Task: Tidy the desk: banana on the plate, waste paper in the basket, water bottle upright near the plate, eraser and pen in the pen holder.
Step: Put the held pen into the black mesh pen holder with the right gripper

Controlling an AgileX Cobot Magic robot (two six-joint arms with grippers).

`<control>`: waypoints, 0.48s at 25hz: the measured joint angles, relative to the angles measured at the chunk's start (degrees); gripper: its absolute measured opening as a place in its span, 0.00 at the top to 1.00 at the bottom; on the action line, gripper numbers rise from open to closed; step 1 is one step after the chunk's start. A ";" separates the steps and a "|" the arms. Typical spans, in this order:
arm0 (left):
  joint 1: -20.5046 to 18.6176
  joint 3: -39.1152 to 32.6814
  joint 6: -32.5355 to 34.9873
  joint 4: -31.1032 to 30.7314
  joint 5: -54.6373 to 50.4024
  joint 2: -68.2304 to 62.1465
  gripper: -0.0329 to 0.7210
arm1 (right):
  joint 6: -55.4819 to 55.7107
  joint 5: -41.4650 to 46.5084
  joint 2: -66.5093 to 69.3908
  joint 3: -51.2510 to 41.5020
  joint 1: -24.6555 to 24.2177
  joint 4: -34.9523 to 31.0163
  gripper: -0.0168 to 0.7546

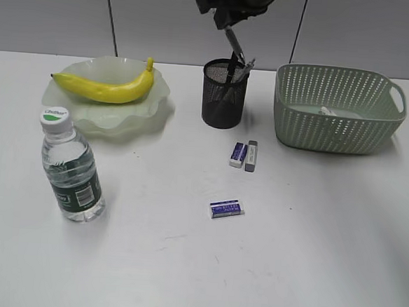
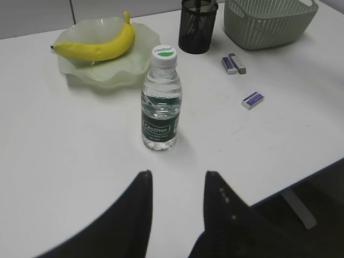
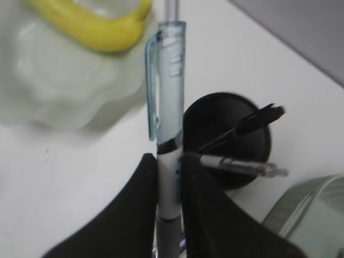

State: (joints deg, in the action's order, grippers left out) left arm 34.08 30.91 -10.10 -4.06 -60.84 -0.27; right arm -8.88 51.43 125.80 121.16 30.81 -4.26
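A clear pale-blue pen (image 3: 167,102) was gripped between the fingers of the right gripper (image 3: 170,161), its clip end pointing toward the top of the right wrist frame. In the exterior view the gripper (image 1: 233,46) was seen at the upper centre, directly above the black mesh pen holder (image 1: 224,95), with the pen slanting down toward the holder's mouth. Two other pens were already leaning inside the holder (image 3: 228,140).

To the right of the holder stood the sage-green basket (image 1: 339,110), with the waste paper (image 1: 325,111) lying inside it. In front of the holder, on the white desk (image 1: 311,238), two erasers (image 1: 244,154) lay side by side, and a third eraser (image 1: 226,208) was placed lower, near the frame's centre.

At the upper left the banana (image 1: 107,87) was resting on the pale green plate (image 1: 122,123). The water bottle (image 1: 70,169) stood upright at the lower left, just in front of the plate.

In the left wrist view the left gripper (image 2: 177,183) was seen at the bottom centre, its jaws parted and holding nothing, set apart from the bottle (image 2: 161,102).
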 joint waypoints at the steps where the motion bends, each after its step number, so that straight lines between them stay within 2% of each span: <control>1: 0.00 0.00 0.00 0.00 0.00 0.00 0.64 | 0.83 -2.95 0.36 -0.27 -0.83 0.06 0.84; 6: 0.00 0.00 0.00 0.00 0.00 0.00 0.64 | 2.23 -16.13 3.64 -2.05 -3.12 -1.15 0.84; 12: 0.00 0.00 0.00 0.00 0.00 0.00 0.64 | 2.39 -25.34 7.29 -2.58 -3.73 -3.26 0.84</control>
State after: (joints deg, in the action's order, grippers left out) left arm 34.08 30.91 -10.10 -4.06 -60.84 -0.27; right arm -6.49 26.08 133.09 118.59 27.08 -7.52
